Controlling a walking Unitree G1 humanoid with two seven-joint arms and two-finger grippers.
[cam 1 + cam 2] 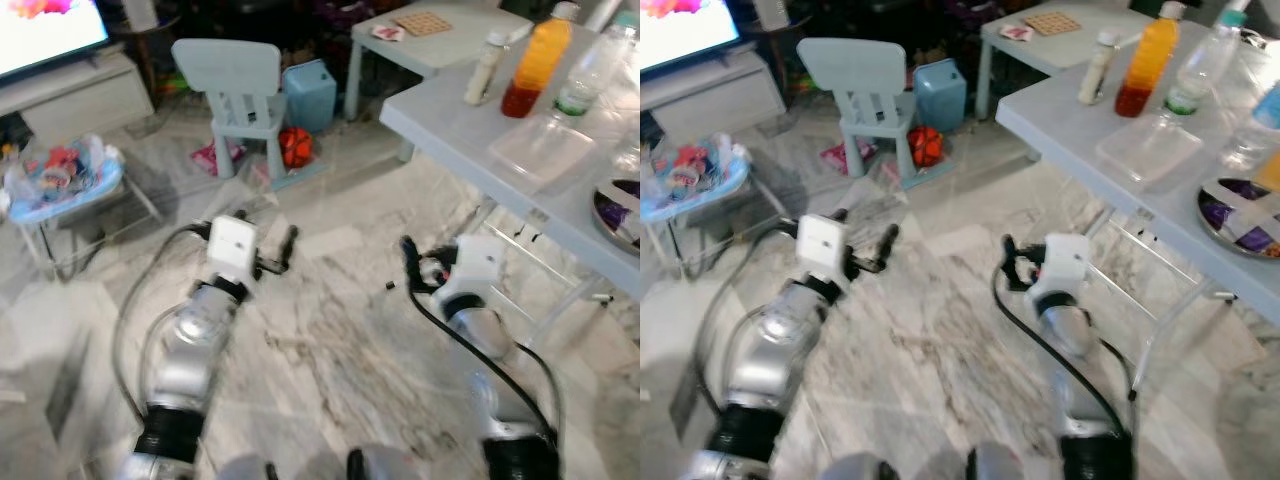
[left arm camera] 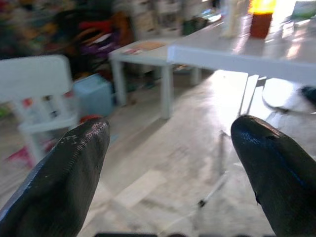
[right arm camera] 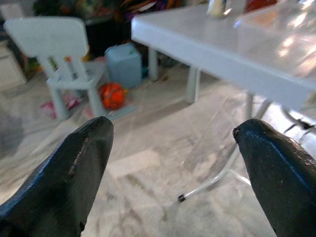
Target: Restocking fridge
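— Two hands hang over the marble floor [image 1: 330, 330], both empty. The left hand [image 2: 170, 173] has its fingers spread wide; so does the right hand [image 3: 173, 168].

— And the drinks?

— Up on the grey tabletop [image 1: 450, 120] at about two o'clock from the right hand. An orange-juice bottle [image 1: 535, 60] stands upright near the tabletop's far edge, with a slim white bottle [image 1: 482, 68] just beside it at nine o'clock and a clear water bottle [image 1: 1195, 65] at three o'clock.

— Anything else up there?

— One clear plastic tray [image 1: 545, 150] lies nearer the robot than the bottles, and a dark plate [image 1: 1245, 215] sits at the near right end.

— Beyond the hands?

— At twelve o'clock, a pale blue child's chair [image 1: 238, 95], a blue bin [image 1: 310, 92] and a red ball [image 1: 295, 147]; a small white table [image 1: 1040, 40] stands farther back.
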